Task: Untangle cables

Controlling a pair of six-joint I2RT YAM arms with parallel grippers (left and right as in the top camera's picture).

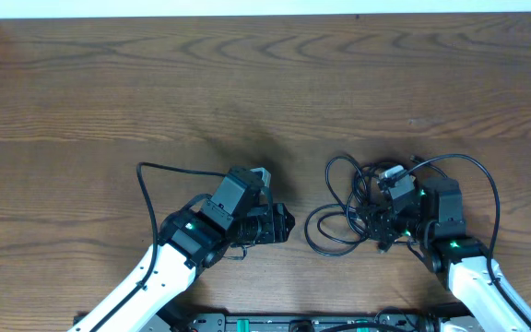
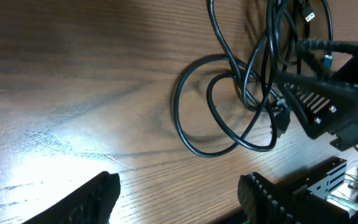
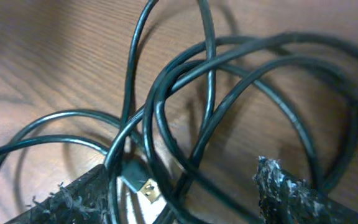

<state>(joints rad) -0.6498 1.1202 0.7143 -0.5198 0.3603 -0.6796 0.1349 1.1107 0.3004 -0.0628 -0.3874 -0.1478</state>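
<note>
frayed black pads (image 3: 278,186) of the right claw (image 3: 179,186) are seen standing apart over a knot of cables (image 3: 185,68), with several strands and a small metal-tipped plug (image 3: 143,185) lying between them; nothing is yet pinched. the cables are heaped on the wooden table (image 3: 48,43) directly under that claw, on the right-hand side, with two loose loops spilling toward the middle. the left claw (image 2: 179,196) is held released and empty, high over bare wood just beside those loops. the cords are thin, round, smooth and rubbery-looking, and are judged to be light, limp and somewhat slippery, likely to drag their neighbours along when pulled. a hold is best taken on a single free strand at an outer loop or close behind a plug, not at the crossing. the table is grained brown wood with a dull sheen.
</note>
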